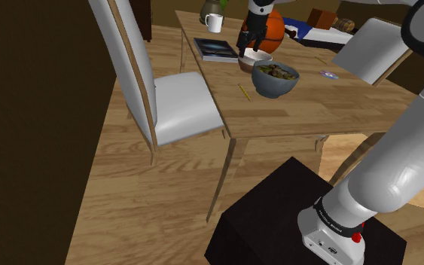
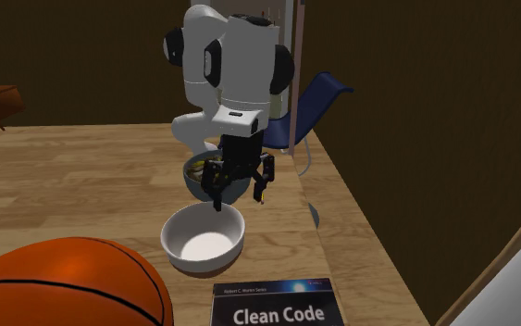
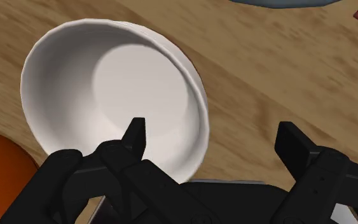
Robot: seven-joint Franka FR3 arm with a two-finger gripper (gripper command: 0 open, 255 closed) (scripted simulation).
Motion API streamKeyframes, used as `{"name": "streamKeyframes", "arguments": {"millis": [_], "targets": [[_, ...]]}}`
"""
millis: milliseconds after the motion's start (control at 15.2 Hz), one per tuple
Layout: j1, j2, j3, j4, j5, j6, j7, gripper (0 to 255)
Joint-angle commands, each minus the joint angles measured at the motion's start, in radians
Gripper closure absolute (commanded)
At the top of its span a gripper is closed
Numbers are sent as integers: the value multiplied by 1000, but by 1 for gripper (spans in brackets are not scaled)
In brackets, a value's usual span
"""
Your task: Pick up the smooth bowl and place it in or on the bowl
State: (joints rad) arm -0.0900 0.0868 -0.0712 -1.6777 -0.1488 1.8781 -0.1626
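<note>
Black fingers of the gripper (image 3: 214,135) stand apart, holding nothing, poised just above the white bowl (image 3: 120,83). One fingertip hangs over its hollow and the other over bare table (image 3: 285,76) outside, so the rim's near wall lies between them. A straight descent should straddle that wall. This bowl sits toward the table's edge facing the white chair (image 1: 180,105), between the Clean Code book (image 2: 272,313) and the filled grey bowl (image 1: 275,81), its destination, just beside it.
</note>
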Motion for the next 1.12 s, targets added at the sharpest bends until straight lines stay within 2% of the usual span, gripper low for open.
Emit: {"name": "streamKeyframes", "arguments": {"millis": [0, 396, 924, 990, 1056], "targets": [[-2, 22, -2, 11, -5, 11, -4, 0], [-8, 39, -7, -53, -7, 94, -2, 0], [-8, 39, -7, -53, -7, 94, -2, 0], [-8, 39, -7, -53, -7, 94, -2, 255], [-8, 39, -7, -53, -7, 94, -2, 255]]}}
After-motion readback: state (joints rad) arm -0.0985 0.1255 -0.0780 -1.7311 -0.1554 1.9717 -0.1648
